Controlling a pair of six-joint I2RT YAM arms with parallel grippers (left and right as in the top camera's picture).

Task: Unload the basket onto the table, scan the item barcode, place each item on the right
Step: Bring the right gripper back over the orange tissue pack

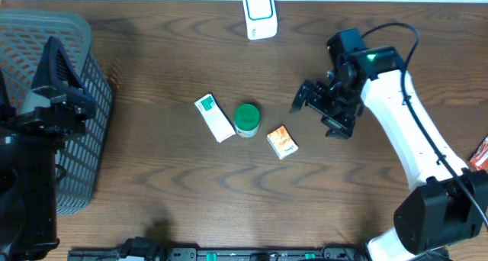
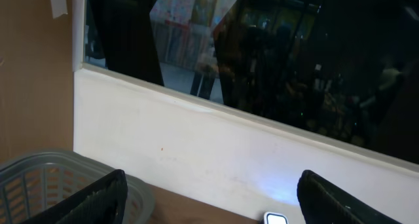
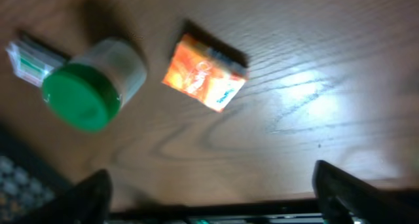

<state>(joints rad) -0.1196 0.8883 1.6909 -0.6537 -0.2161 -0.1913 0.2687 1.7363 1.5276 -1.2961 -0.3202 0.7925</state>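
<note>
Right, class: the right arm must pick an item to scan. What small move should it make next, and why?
Probably ease the right gripper down toward the orange box. Its jaws stand open and empty; the box lies flat, nearest of the items, clear of the green-lidded jar.

No legible text anywhere. Orange box, centre of right wrist view: pale print on its face, blurred, unreadable. White-green box, mid-frame overhead: green label patches, lettering too small to read; in the wrist view, upper left, its edge is a blur. Scanner, top centre overhead: blue rounded outline on its face, nothing readable on it.
</note>
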